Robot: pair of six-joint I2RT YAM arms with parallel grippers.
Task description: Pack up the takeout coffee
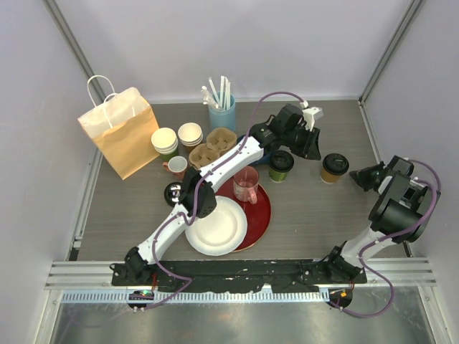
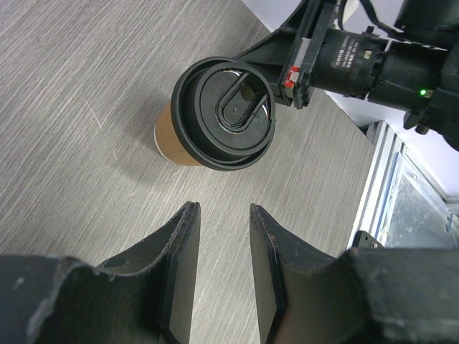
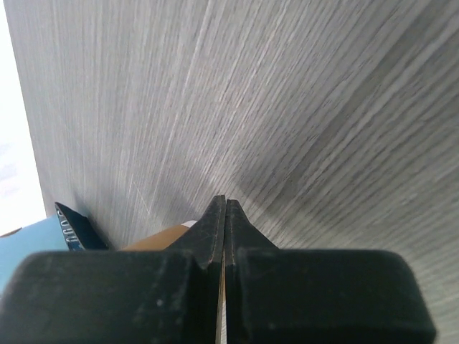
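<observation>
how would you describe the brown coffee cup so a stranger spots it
On the grey table, look to the right half, away from the paper bag. Two black-lidded cups stand there; the brown cup is the one farther right, by the right gripper. Its kraft-brown side sets it apart from the green cup.

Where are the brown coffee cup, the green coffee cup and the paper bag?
brown coffee cup [image 1: 334,164]: top view, on its black lid.
green coffee cup [image 1: 281,160]: top view, on its black lid.
paper bag [image 1: 123,136]: top view, on its broad side.
</observation>
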